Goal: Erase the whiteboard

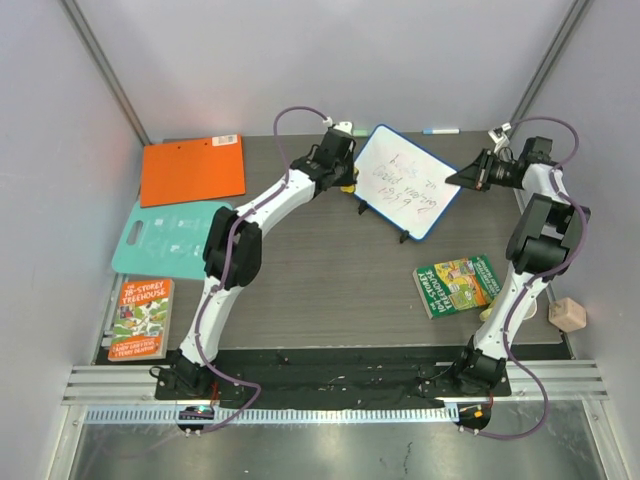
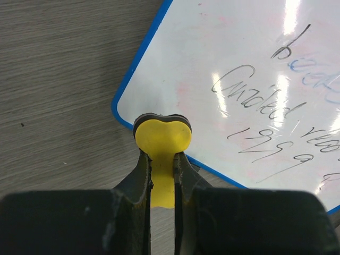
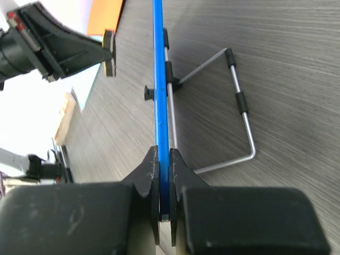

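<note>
The left jaws are pinched narrow on a yellow eraser (image 2: pixel 162 139), its rounded, dark-edged head sticking out just past the tips. That head sits right at the blue frame of the whiteboard (image 1: pixel 405 182), close to a rounded corner; I can't tell whether it is touching.

The right jaws are closed thin on the opposite side of the board, gripping the blue frame (image 3: pixel 158 64) edge-on. Behind the board its wire stand (image 3: pixel 241 106) rests on the desk (image 1: pixel 320 290).

The whiteboard stands propped and turned at an angle toward the far middle of the desk, between the two arms, with dark handwriting across its white face.

Further out on the left lie an orange clipboard (image 1: pixel 193 170), a teal board (image 1: pixel 170 238) just nearer than it, and a book with an orange cover (image 1: pixel 141 318) at the near left. A green book (image 1: pixel 458 285) lies beside the right arm, and a pale block (image 1: pixel 567 315) sits at the right edge.
</note>
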{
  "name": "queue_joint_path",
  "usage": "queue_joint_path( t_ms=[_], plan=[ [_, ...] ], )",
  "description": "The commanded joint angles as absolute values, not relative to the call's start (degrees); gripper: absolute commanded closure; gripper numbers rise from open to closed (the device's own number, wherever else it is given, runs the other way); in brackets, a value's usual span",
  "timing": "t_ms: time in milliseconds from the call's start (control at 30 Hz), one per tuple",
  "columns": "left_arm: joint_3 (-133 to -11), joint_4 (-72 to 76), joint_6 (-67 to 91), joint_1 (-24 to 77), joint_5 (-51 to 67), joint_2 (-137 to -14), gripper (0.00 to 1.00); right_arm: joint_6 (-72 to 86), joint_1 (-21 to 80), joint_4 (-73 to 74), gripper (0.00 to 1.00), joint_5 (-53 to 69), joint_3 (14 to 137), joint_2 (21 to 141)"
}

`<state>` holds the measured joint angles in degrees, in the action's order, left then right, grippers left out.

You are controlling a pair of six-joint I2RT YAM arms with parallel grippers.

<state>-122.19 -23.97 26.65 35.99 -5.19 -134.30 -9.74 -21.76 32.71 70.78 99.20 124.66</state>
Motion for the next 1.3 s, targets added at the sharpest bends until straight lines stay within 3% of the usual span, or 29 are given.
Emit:
queue_joint_path(
  t_ms=[0,200,733,1067,1267],
  plan=[
    [-118.5,-15.7,27.9,36.0,-5.0,-131.7,1.0,-27.9,-20.8,44.1,0.99,62.2,103.7,125.2],
    [-118.1,-11.1,26.7,37.2,-6.2,-132.2,1.0,-37.1,-20.3,52.6,0.99,59.4,102.8,124.9],
    [-110.8,8.7,19.1,44.4,-21.0,-131.7,1.0,-43.2,-20.1,51.9,0.99,60.4,94.0,118.2],
    [-104.3,30.0,12.1,49.6,-16.9,-135.6,1.0,-43.1,-18.7,52.2,0.99,59.9,92.5,117.5],
    [-108.8,24.8,9.6,53.5,-14.9,-139.0,1.0,-40.3,-18.3,49.4,0.99,59.5,90.7,115.6]
  ],
)
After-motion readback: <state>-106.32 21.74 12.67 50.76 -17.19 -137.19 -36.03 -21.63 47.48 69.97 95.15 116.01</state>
